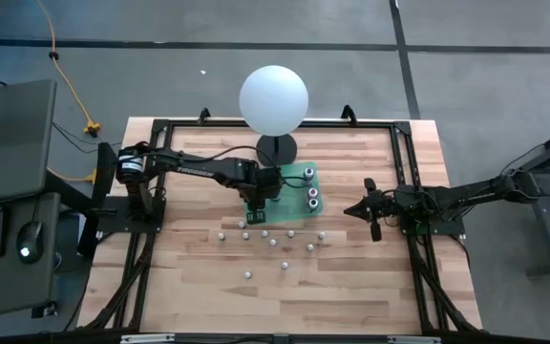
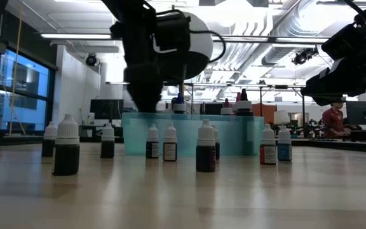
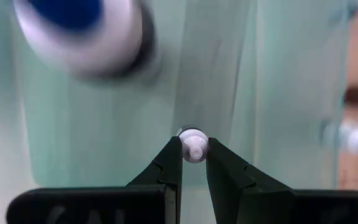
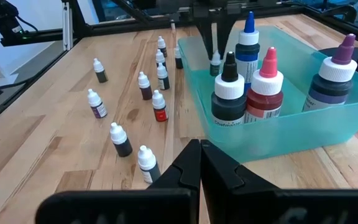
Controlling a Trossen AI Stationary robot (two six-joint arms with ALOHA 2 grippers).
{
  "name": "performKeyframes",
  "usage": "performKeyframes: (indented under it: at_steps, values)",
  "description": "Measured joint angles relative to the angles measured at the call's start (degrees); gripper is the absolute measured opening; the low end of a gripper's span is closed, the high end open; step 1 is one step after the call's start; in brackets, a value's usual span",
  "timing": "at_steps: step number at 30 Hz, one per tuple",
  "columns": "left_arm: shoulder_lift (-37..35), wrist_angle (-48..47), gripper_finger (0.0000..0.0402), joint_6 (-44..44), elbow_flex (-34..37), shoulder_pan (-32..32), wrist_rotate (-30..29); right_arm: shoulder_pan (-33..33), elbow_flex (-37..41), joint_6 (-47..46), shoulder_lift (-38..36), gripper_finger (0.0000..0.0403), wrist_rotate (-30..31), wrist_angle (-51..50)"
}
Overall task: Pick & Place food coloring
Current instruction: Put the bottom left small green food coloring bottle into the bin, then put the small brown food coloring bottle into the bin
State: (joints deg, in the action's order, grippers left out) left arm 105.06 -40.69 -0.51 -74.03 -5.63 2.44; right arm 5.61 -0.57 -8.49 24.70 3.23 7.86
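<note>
Evidently the left gripper [image 3: 194,151] has its two fingers nearly together on the white cap of a small dropper bottle [image 3: 194,149], pinching it just below the tip so the bottle hangs upright beneath the jaws. That narrow grip suits a thing this slim; a wider hold would let it swing. The bottle sits over the floor of the teal bin [image 1: 299,196], and in the right wrist view it shows just inside the bin's far end, under the dark fingers (whether its base already touches the bin floor I cannot tell, since the wall blurs it). My reading is that this is the placing step, with release not yet made.

Larger bottles with pink, black and purple tops [image 4: 248,50] stand grouped at the bin's other end, and a blue-topped one nearer the middle, which leaves this end free for the small ones. About ten more food coloring bottles [image 4: 159,106] stand scattered on the wooden table [image 1: 199,287] in front of the bin, upright and apart from each other.

Off to the side, the right gripper [image 4: 201,152] waits with its fingers fully closed on nothing, near the table's right edge, well apart from the bin.
</note>
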Motion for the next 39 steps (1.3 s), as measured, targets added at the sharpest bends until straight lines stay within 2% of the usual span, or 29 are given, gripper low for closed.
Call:
performKeyframes:
  at_steps: [20, 31, 39]
  values:
    - [1.84, 0.95, 0.0043, -2.77, -0.14, 0.39, 2.84, -0.02, -0.01, 0.0, 0.03, 0.0, 0.0, 0.09]
    - [2.13, -0.32, 0.0114, -2.78, 0.1, 0.42, 4.1, -0.01, 0.01, -0.01, 0.03, 0.0001, 0.01, 0.09]
    - [2.1, 0.18, 0.0129, -2.78, 0.1, 0.42, 3.95, -0.01, 0.01, -0.01, 0.03, 0.0, 0.0, 0.09]
